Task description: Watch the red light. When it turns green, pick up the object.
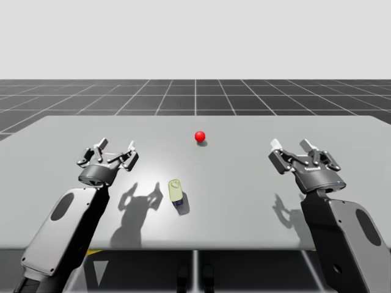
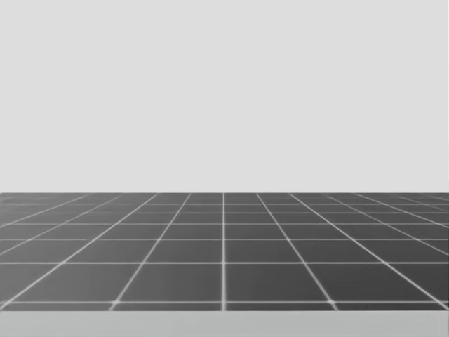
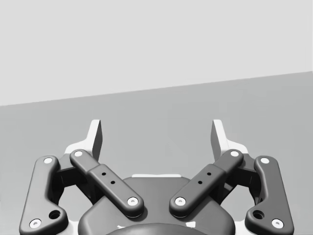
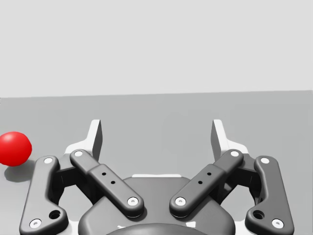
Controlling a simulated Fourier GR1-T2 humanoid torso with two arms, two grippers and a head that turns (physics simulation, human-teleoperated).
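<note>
Grey arms (image 1: 61,229) — dark linkage jaws, white tips.

I am looking down on a flat grey table (image 1: 256,207) that is filling the width of the high view, with its near edge running straight across below. Two things are resting directly on its top. A small red ball (image 1: 200,136) is sitting near the middle, toward the far side, and throwing a small shadow just beside itself. A pale yellow-green bottle (image 1: 176,191) is lying on its side closer to me, with its dark end pointing toward the near edge. The two are lying well apart, not touching.
</note>
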